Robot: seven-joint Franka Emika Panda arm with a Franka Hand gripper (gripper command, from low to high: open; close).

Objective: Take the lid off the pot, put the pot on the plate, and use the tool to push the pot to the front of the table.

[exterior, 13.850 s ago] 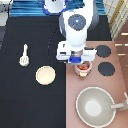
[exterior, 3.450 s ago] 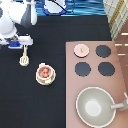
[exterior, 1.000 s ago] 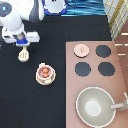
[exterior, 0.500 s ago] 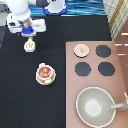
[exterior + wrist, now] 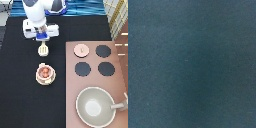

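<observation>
1. Tool (image 5: 42,39) of mine hangs over the black tabletop (image 5: 20,100) near the exterior view's top, left of centre, and is closed on the handle of the cream spatula (image 5: 43,49). The slotted head of the spatula points toward the exterior view's bottom.
2. The pot (image 5: 45,73) stands on the plate (image 5: 38,77), just below the spatula head in the exterior view and apart from it. It is uncovered and shows its reddish-brown inside. Something lumpy is in it.
3. The lid (image 5: 81,50) lies flat with its knob up on the brown stove panel (image 5: 120,80), at that panel's upper left corner. It is well apart from the pot.
4. The large grey sink is set in the brown panel toward the exterior view's bottom right, with its faucet reaching over it from the right. Its pale inside looks bare.
5. Three black burners (image 5: 103,51) show on the stove beside and below the lid.
6. The tabletop fills the exterior view's left and middle, and the stove takes the right. A blue-streaked band (image 5: 85,7) runs beyond the tabletop's top edge.
7. My wrist view shows only a flat dark blue-grey surface.
</observation>
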